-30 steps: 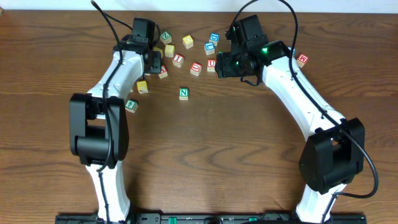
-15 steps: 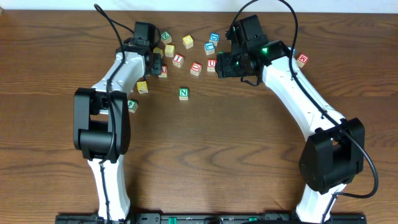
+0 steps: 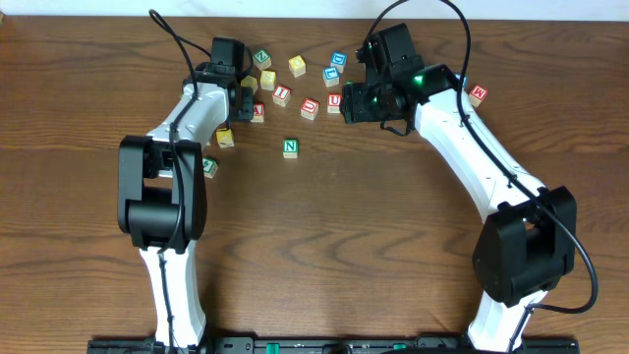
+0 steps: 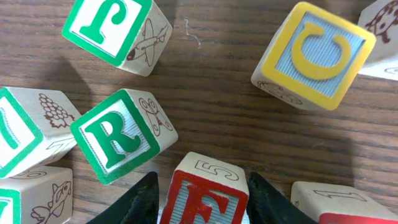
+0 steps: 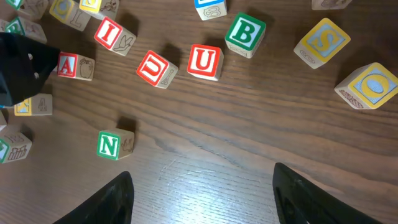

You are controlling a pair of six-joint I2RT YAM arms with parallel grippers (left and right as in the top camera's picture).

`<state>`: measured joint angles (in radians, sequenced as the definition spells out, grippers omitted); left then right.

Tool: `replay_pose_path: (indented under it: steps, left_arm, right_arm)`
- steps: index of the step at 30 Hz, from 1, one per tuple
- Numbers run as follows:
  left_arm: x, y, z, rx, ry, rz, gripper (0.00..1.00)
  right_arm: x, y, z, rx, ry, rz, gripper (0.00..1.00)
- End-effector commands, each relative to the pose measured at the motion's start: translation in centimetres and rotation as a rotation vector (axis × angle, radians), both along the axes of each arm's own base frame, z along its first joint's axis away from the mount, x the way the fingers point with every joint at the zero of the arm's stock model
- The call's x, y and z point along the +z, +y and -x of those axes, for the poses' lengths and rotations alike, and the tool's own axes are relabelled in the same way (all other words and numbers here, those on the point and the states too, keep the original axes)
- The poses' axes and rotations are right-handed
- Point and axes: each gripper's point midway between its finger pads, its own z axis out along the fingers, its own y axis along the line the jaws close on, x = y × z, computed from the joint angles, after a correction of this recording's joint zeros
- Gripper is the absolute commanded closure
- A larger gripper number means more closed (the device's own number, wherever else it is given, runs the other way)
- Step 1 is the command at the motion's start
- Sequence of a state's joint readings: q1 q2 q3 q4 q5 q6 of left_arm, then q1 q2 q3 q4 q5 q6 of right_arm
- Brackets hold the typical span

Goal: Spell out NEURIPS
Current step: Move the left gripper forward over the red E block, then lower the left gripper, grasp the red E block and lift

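Observation:
My left gripper (image 4: 202, 202) is closing on a red E cube (image 4: 208, 190), one dark finger at each side. A green R cube (image 4: 115, 137) lies just left of it. In the overhead view the left gripper (image 3: 246, 98) sits low among the cubes at the back left. The green N cube (image 3: 290, 147) lies alone nearer the front. The red U cube (image 5: 204, 60) and red I cube (image 5: 111, 34) lie beyond it. My right gripper (image 5: 202, 196) hovers open over bare wood, holding nothing. No P cube is visible.
Other letter cubes are scattered at the back: a yellow C (image 4: 317, 53), green B (image 5: 244, 34), yellow S (image 5: 320, 41), yellow O (image 5: 373, 85), red A (image 5: 71, 65). A yellow cube (image 3: 225, 137) and a green cube (image 3: 207, 166) lie by the left arm, a red one (image 3: 478, 94) far right.
The left gripper's jaws have closed in on the red E cube, and the left arm has shifted a little. The right arm has not moved.

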<state>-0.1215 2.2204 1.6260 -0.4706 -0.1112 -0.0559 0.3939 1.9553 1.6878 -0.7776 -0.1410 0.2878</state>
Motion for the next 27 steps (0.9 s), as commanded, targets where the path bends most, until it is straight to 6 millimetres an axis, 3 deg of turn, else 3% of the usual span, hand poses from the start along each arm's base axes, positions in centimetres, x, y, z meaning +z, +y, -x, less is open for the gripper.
replay_pose_path:
  steps: [1, 6, 18, 19, 27]
  left_arm:
    - [0.2, 0.3, -0.5, 0.014, -0.009, -0.001, 0.56]
    - [1.7, 0.3, -0.5, 0.038, -0.035, 0.014, 0.62]
    - [3.5, 0.3, -0.3, 0.038, -0.050, 0.016, 0.63]
    - [4.5, 0.3, -0.2, 0.038, -0.065, 0.018, 0.63]
    - [9.1, 0.3, -0.3, 0.037, -0.149, 0.029, 0.63]
  right_arm:
    - [1.6, 0.2, -0.1, 0.000, -0.037, -0.008, 0.34]
    - [1.6, -0.1, -0.3, -0.013, -0.045, 0.012, 0.32]
    - [1.6, -0.2, -0.3, -0.014, -0.044, 0.012, 0.33]
    - [1.6, -0.2, -0.3, -0.014, -0.044, 0.012, 0.37]
    - [1.7, -0.1, -0.5, -0.014, -0.052, 0.008, 0.36]
